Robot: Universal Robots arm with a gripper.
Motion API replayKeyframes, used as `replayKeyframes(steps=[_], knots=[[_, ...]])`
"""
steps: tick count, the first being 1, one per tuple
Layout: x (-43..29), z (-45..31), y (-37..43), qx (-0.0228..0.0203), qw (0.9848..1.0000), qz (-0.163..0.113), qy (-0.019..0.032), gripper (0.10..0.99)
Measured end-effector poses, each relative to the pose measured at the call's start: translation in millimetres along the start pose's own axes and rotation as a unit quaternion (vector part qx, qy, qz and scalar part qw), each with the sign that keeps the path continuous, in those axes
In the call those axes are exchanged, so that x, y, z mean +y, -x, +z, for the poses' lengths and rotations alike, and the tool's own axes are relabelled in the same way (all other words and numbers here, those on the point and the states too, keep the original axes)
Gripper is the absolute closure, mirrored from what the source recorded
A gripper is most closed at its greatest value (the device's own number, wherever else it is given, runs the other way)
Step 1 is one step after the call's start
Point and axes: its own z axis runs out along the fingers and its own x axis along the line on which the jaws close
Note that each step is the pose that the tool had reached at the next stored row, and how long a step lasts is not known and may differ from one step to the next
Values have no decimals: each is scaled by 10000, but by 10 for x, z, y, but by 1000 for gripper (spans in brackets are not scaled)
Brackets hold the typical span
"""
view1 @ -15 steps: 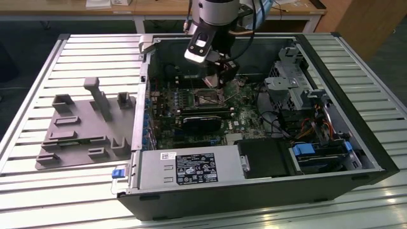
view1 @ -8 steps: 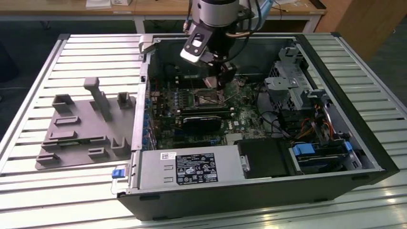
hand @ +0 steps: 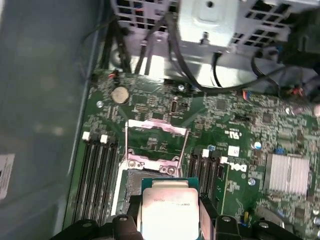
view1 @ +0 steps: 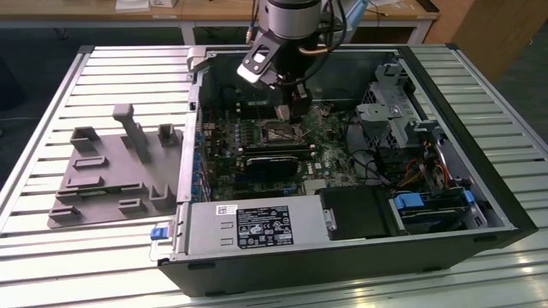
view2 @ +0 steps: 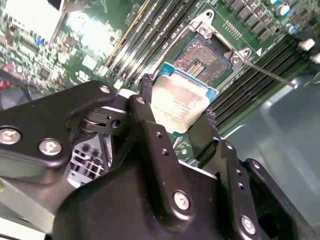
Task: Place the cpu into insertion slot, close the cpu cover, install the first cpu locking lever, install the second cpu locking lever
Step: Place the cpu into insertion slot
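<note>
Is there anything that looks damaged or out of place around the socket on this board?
Nothing stands out. The gripper holds the cpu by two opposite edges close to the insertion slot, which is empty, and the cpu cover stands open.

Matte black hand point(view2: 178, 99) with silver screws point(view2: 181, 200), silvery-grey wrist point(view1: 291, 16), dark cables point(view1: 339, 29).

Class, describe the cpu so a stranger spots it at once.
In the open computer case, look at the green motherboard under the arm. The gripper pinches the cpu between black fingers near the slot. It is flat, square and silvery with a teal rim, unlike the dark slot.
</note>
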Motion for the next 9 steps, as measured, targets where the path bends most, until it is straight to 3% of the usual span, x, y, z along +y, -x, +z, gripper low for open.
replayKeyframes(steps=[4, 9], knots=[[-6, 25, -2, -23, 9997, 257, 0, 549], [-28, 82, -59, -30, 9994, 333, 0, 549]])
